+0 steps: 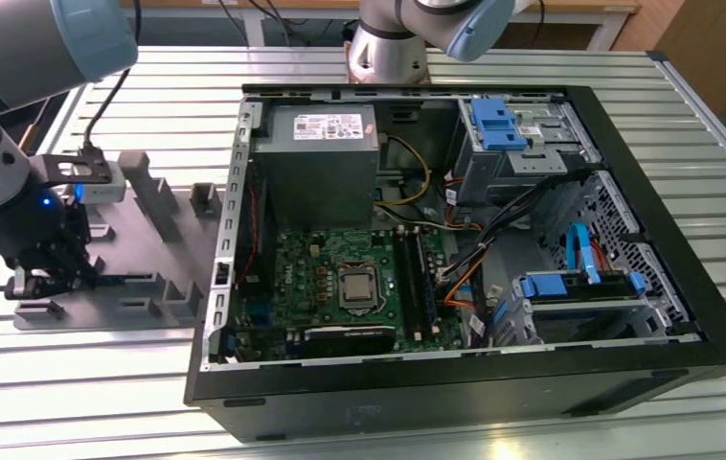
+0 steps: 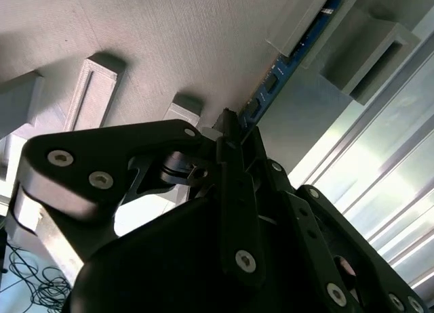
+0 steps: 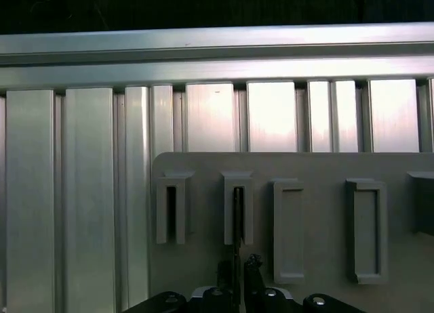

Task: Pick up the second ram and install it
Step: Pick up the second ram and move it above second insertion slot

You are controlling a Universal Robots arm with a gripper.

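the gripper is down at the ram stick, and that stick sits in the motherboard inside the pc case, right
No. The gripper is down at the ram stick, but the stick stands in a slot of the grey tray, outside the pc case, as the exterior view shows.

The computer case point(image 1: 465, 388) and grey tray point(image 1: 146, 251) are taken in from high above in the exterior view; the tray point(image 3: 325, 167) is seen straight down, close, in the first wrist view, and the same tray point(image 2: 169, 42) obliquely, closer, in the second wrist view

Blue ram point(image 2: 271, 79), grey tray point(image 3: 319, 167), green motherboard point(image 1: 306, 264).
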